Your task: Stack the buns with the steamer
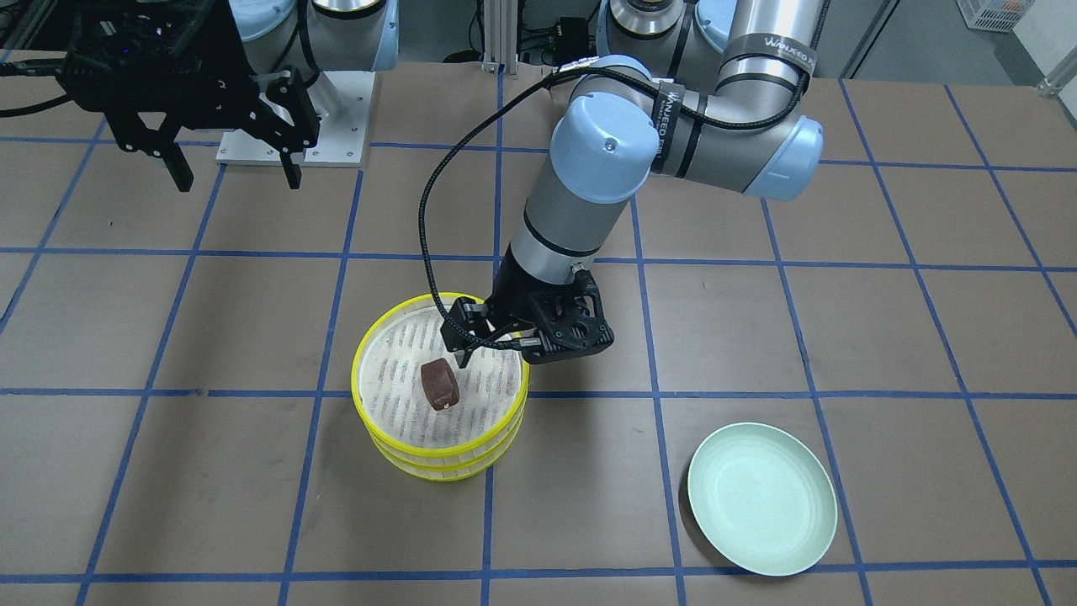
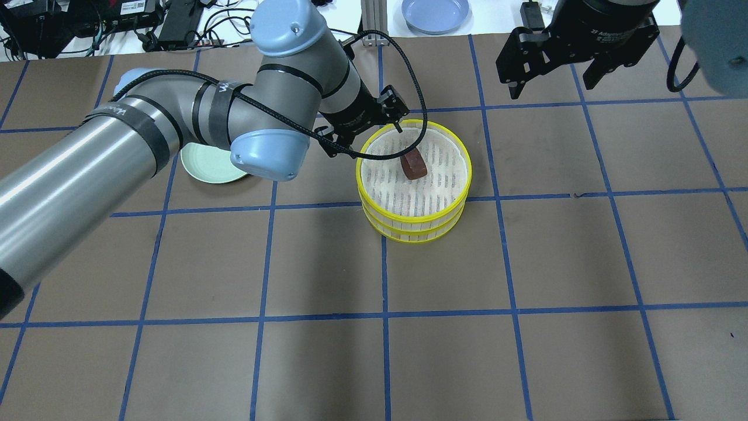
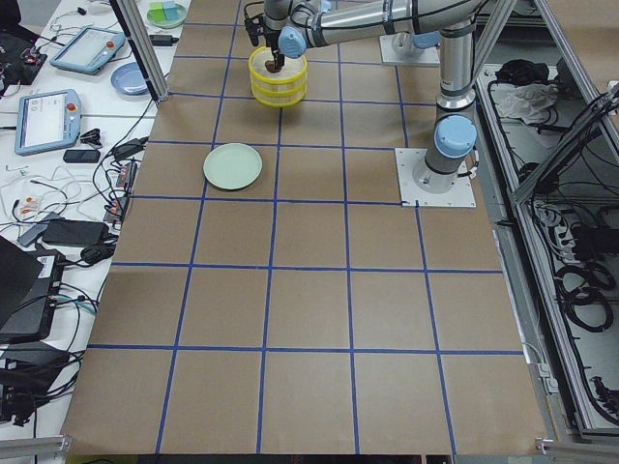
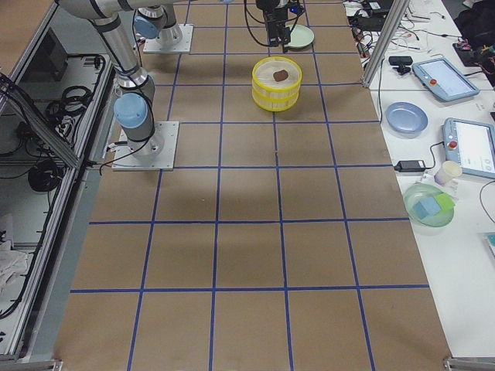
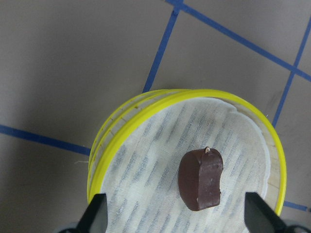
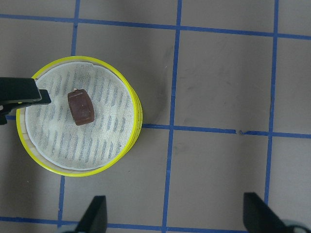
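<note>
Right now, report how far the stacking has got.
Done: the brown bun lies in the top tier of the steamer, and the plate is empty. In hand: nothing; the left gripper hangs open over the steamer, the right gripper open, apart. Left: unclear; only this one bun shows.

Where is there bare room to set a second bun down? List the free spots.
The steamer's top tray has bare cloth all round the brown bun. The green plate is bare, as is the table between them. Crowded: the tray's rim beneath the left gripper, jaws open.
</note>
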Tool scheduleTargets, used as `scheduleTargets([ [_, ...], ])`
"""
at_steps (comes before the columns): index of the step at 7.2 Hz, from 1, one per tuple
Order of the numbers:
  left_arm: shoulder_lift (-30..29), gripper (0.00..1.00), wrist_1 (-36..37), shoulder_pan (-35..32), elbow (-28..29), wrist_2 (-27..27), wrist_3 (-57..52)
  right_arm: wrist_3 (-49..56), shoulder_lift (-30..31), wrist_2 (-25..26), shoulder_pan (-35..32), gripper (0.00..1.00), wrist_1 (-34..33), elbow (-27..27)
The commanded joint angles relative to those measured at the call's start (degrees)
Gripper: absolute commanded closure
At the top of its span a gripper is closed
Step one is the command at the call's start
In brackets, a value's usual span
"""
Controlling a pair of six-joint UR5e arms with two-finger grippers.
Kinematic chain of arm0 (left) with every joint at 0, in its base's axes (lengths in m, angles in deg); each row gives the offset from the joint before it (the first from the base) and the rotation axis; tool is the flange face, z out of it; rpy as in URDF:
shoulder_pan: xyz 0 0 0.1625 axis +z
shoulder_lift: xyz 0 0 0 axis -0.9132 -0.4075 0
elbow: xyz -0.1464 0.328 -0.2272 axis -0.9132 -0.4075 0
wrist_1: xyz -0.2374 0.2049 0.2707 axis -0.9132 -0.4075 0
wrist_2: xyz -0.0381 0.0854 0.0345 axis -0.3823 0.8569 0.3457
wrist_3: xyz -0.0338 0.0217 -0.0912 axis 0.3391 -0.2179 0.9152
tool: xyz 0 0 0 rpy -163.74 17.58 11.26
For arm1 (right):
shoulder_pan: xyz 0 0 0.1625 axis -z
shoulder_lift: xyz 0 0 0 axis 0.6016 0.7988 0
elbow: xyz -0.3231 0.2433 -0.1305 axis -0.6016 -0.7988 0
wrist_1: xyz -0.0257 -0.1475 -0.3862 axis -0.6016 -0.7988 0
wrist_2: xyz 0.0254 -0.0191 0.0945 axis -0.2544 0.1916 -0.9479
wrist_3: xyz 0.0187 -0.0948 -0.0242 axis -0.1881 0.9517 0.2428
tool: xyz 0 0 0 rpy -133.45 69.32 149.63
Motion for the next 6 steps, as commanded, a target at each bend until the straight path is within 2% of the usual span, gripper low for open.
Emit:
scheduleTargets([
  [1,2.83,0.0,-9.48,7.04,2.58,4.15,-19.6,0.05,0.0,0.04,-0.03,0.0,0.13,0.01],
  [2,3.98,0.0,-14.06,10.99,3.2,4.62,-28.12,0.13,-0.08,0.04,-0.12,0.0,0.05,0.1],
  [3,5.64,0.0,-15.15,13.99,3.21,4.8,-32.04,0.05,-0.08,0.13,-0.12,0.0,0.05,0.1],
  [5,9.34,0.0,-19.89,16.12,3.21,10.47,-32.6,0.13,-0.08,0.13,-0.03,0.0,0.05,0.1],
  [6,10.92,0.0,-20.6,16.39,3.29,11.3,-32.6,0.05,-0.08,0.04,-0.03,0.0,0.05,0.19],
])
